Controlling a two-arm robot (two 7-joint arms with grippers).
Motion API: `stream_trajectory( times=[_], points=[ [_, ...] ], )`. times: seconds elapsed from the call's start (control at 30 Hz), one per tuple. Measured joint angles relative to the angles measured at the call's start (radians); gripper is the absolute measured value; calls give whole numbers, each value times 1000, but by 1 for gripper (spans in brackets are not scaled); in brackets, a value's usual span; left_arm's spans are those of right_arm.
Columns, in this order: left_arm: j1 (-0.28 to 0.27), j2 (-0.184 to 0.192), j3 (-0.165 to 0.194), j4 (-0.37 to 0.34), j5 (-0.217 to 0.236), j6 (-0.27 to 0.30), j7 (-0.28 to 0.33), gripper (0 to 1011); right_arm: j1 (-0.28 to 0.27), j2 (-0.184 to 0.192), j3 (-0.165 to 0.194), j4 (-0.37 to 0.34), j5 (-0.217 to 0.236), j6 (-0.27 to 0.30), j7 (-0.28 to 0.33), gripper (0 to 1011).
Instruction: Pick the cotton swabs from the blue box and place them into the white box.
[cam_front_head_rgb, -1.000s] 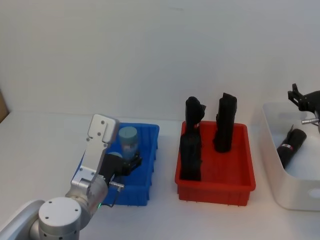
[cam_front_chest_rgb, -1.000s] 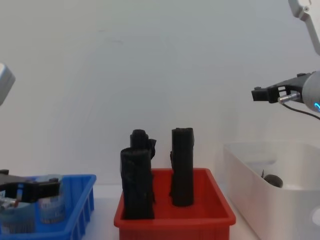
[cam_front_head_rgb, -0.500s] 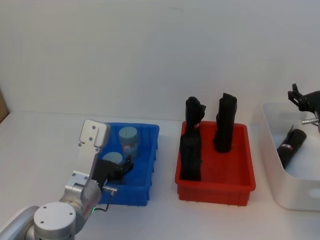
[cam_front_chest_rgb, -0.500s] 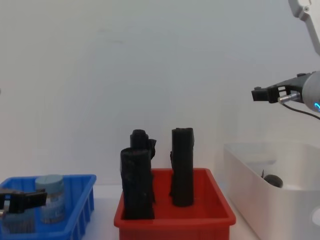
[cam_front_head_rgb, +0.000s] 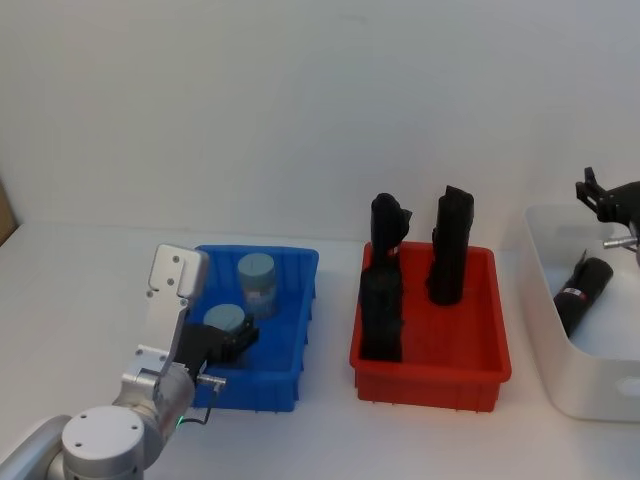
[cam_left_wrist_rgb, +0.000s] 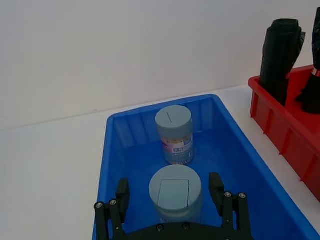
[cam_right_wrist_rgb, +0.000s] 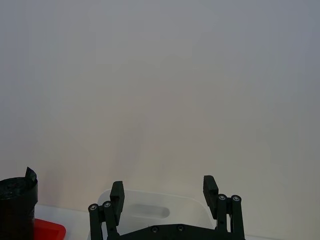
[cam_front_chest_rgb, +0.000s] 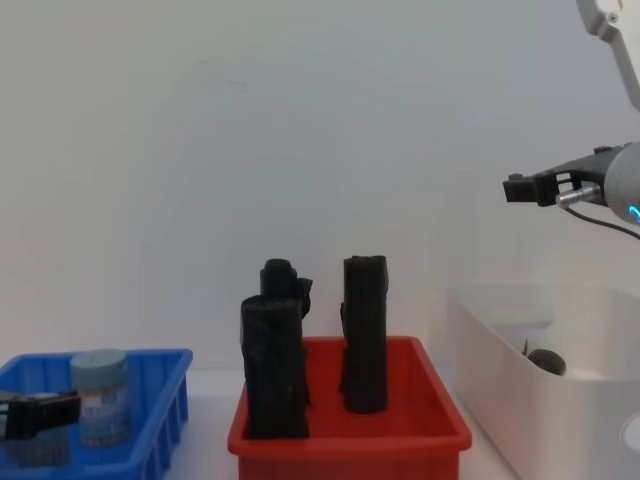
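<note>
The front tub (cam_left_wrist_rgb: 176, 192) and rear tub (cam_left_wrist_rgb: 174, 134) of swabs stand upright in the blue box (cam_front_head_rgb: 262, 392). The left claw (cam_left_wrist_rgb: 169, 184), wide open, straddles the front tub without contact, placed to close on its sides. The right claw (cam_right_wrist_rgb: 163, 185) hangs open above the white box (cam_front_head_rgb: 590, 385), apparently idle.

red bin (cam_front_head_rgb: 430, 365) | 3 black rolled bundles (cam_front_head_rgb: 447, 245) upright inside | white table (cam_front_head_rgb: 90, 285)
</note>
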Motion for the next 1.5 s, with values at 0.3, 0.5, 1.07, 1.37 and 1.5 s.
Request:
stream_trajectory(
  times=[0.3, 0.5, 1.07, 1.37, 1.5],
  points=[
    [-12, -5, -10, 32, -1, -4, -24, 1004, 0, 0, 0, 0, 0, 0, 0, 1001],
    [-21, -7, -15, 50, 0, 0, -50, 1004, 0, 0, 0, 0, 0, 0, 0, 1001],
    [-60, -10, -31, 96, 20, 42, -129, 1004, 0, 0, 0, 0, 0, 0, 0, 1001],
    [-78, -13, -36, 113, 35, 66, -152, 1004, 0, 0, 0, 0, 0, 0, 0, 1001],
    [-82, -14, -37, 117, 39, 71, -158, 957, 0, 0, 0, 0, 0, 0, 0, 1002]
  ],
)
